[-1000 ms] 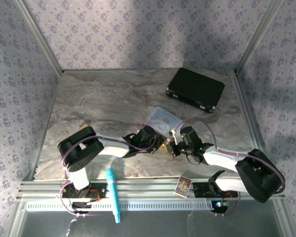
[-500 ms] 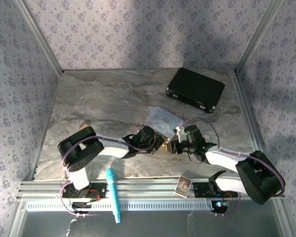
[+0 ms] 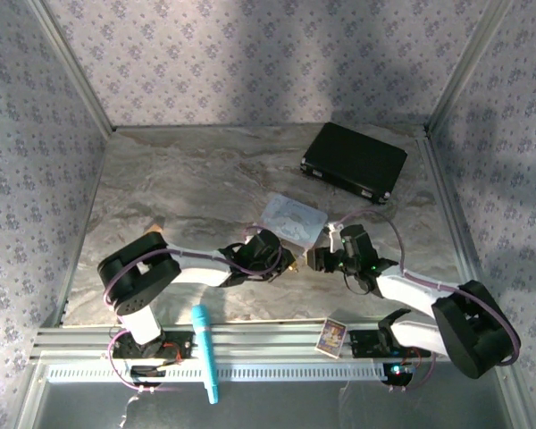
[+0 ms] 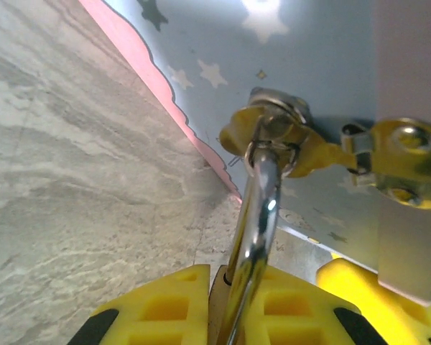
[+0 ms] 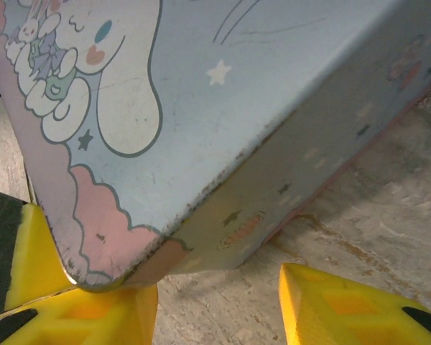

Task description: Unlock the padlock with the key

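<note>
At the near rail lie a teal pen [image 3: 204, 353] and a small card [image 3: 332, 335], well apart from the work and, I judge, no part of it. Just beyond them your arms fold inward so that both grippers meet at the near edge of the tin [image 3: 293, 217] on the counter [image 3: 188, 188].

Your left gripper [image 4: 233, 313] is clamped on the padlock [image 4: 217, 287]. Its brass body sits between the yellow fingers [image 4: 165, 305], and the silvery shackle [image 4: 258, 201] runs up through the ring of the hasp [image 4: 273, 126] on the tin's blue wall. You probably hold it this way to steady the lock, so it cannot swing when a key is pushed in.

Your right gripper [image 5: 215, 316] stands wide, one finger on each side of the tin's rounded corner, with nothing held between them. It has just opened and backed off from the lock, though I cannot tell whether it touches the tin. It was nearly shut at the lock just before, so the unlocking itself has already begun.

From overhead you get the layout, but the padlock there is a mere gold speck between the grippers. The left wrist view gives you the shackle threaded through the hasp, while its seat in the body is hidden by the fingers. The right wrist view gives you the cartoon lid and the corner.

Farthest off, a black case [image 3: 354, 161] lies shut near the back right corner.
</note>
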Action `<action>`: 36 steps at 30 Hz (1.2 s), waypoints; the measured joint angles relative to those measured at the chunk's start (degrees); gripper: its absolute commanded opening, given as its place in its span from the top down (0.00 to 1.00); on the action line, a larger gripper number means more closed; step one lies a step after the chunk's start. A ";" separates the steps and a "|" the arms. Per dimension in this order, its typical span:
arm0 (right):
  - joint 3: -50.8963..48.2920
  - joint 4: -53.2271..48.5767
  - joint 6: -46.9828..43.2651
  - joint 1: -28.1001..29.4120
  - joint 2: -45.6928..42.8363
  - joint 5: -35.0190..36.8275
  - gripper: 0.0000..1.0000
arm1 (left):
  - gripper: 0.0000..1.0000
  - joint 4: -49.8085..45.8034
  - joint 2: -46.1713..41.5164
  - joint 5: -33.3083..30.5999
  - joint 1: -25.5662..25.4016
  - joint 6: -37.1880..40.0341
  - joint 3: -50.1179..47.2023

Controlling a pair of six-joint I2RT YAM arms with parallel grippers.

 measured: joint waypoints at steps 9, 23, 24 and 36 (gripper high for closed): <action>-0.42 0.28 0.37 -0.48 -1.51 3.15 0.51 | 0.90 -10.05 -0.68 -3.37 0.13 7.74 2.60; -0.42 1.46 1.40 -0.70 -1.44 4.04 0.45 | 0.72 -32.06 1.11 -10.23 -0.57 18.82 11.52; -0.44 1.64 1.64 -0.70 -1.44 4.04 0.45 | 0.72 -32.52 1.29 -10.75 -0.74 18.97 11.78; 3.26 0.85 5.11 -1.20 4.35 9.84 0.45 | 0.71 -39.95 1.86 -15.98 -1.55 21.16 14.10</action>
